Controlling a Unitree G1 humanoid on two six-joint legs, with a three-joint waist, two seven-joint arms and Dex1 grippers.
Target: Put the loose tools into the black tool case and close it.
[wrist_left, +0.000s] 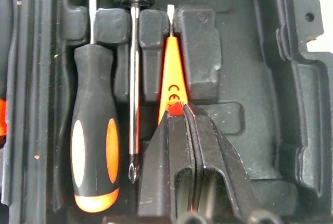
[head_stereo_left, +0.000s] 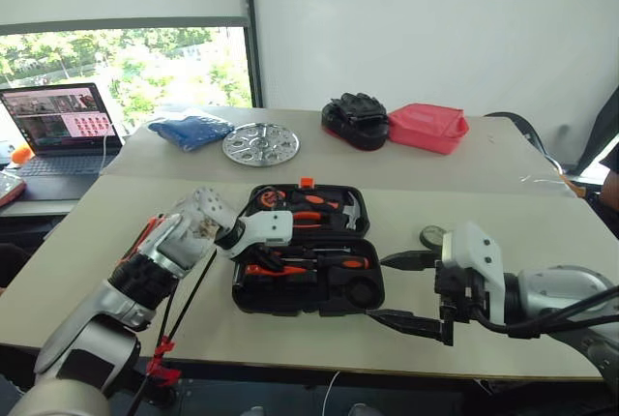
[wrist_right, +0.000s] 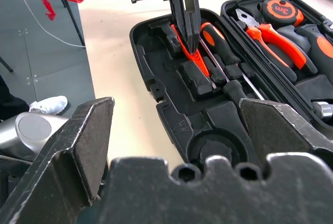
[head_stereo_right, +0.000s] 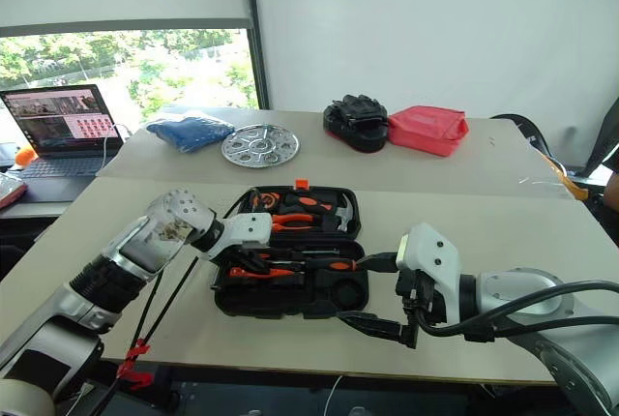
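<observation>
Black tool case (head_stereo_left: 308,261) lies open flat on the table (head_stereo_left: 484,242), orange latch at far edge. Far half holds tape measure (wrist_right: 281,9), orange-handled pliers (wrist_right: 270,41) and hammer (head_stereo_left: 350,209). Near half: two black-and-orange screwdrivers (wrist_left: 93,151) side by side in their slots, plus slim all-orange screwdriver (wrist_left: 171,78) in the next recess, tip pointing away from the left gripper. Round recess (wrist_right: 213,151) at the case's right end has no roll in it.

L gripper (wrist_left: 182,114) reaches down into near half from the left, angled steeply down, fingers pinched together on the handle end of the slim all-orange screwdriver. Screwdrivers sit just beside it.

R gripper (head_stereo_left: 411,290) hovers just off the case's right end, roughly level, pointing toward the case, jaws spread wide, holding nothing. Small round object on the table just behind it, can't tell what.
</observation>
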